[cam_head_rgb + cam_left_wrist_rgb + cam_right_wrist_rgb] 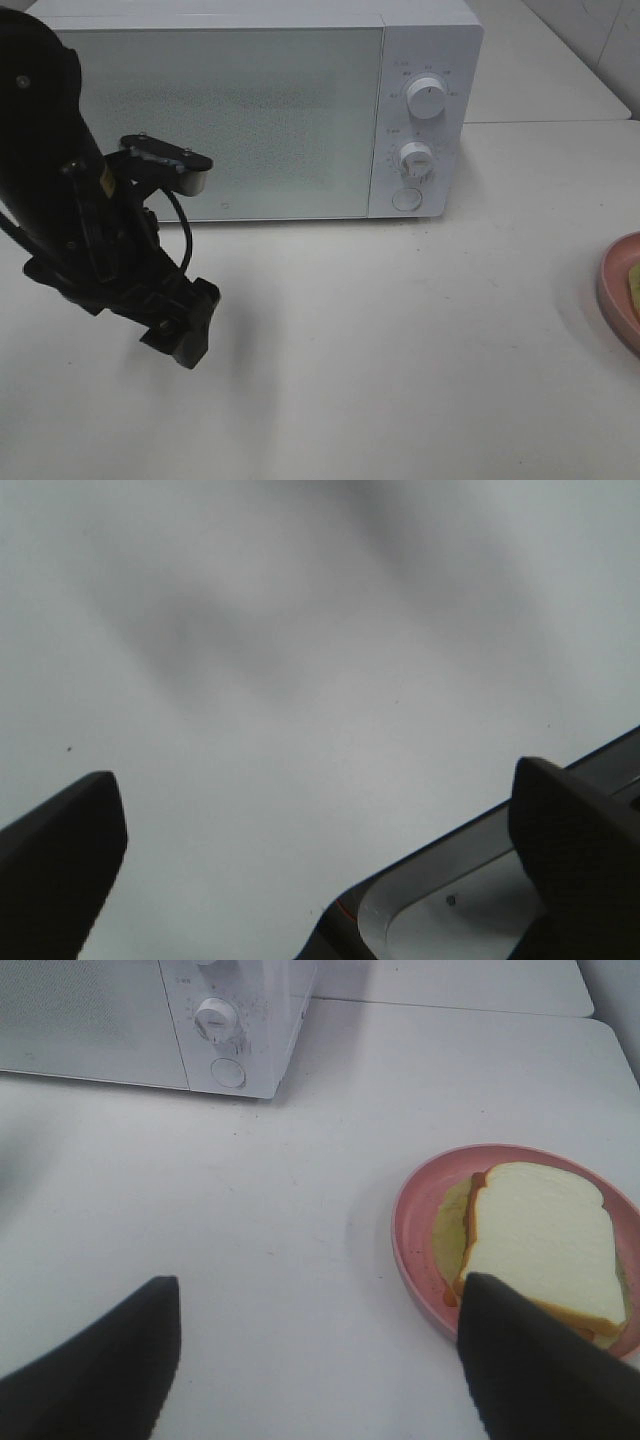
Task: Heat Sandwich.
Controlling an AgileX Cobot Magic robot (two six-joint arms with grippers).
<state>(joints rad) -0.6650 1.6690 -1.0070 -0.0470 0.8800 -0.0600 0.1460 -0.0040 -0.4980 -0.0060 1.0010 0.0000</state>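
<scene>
The sandwich [540, 1245], white bread over green and reddish layers, lies on a round pink plate [415, 1210]. My right gripper [320, 1360] is open and holds nothing. It hovers over the table just short of the plate, and one fingertip [530, 1370] covers the sandwich's near corner in the right wrist view. From the high camera only the plate's rim [615, 285] shows at the right edge, and my right gripper is out of frame. My left gripper [185, 335] hangs open and empty over the table, in front of the microwave's [230, 120] left side.
The white microwave [100, 1020] stands at the back with its door shut and two knobs [427, 100] on its right panel. A pale rounded edge [450, 905] of something shows by the left gripper's finger [580, 860]. The table's far edge lies behind the microwave.
</scene>
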